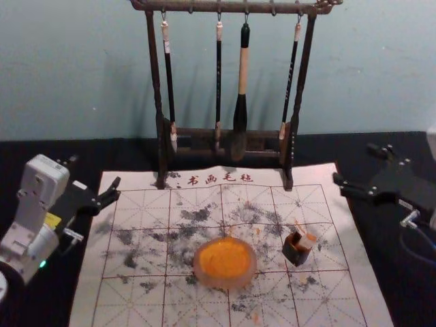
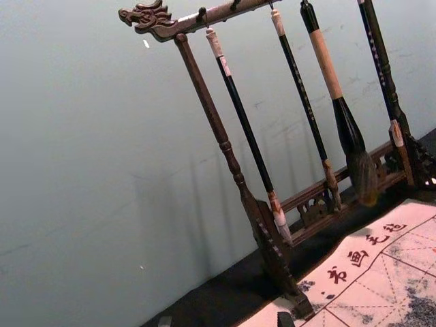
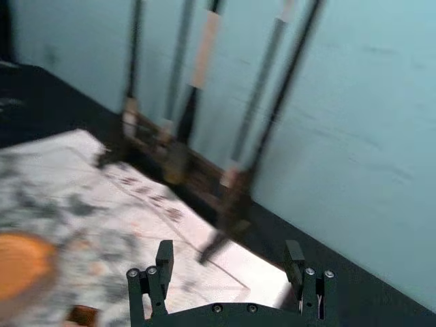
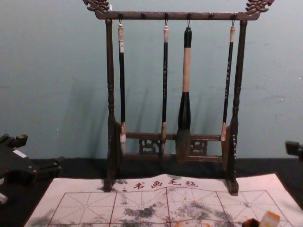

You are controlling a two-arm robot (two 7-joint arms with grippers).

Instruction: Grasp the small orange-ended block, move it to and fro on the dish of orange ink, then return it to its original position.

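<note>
Spread wide and empty with right end effector (image 1: 354,165) by the right of the mat (image 1: 361,300) and left end effector (image 1: 95,172) opposite. Could topple the dark holder (image 1: 297,255) against the small block (image 1: 307,241), right of the ink dish (image 1: 230,280), by closing off-centre.

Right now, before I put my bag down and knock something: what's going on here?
Neither gripper is holding anything. The robot's left gripper is open near the left edge of the mat, and its right gripper is open near the right edge. Between them sit the dish of orange ink and, beside it, the small block. Brushes hang behind.
</note>
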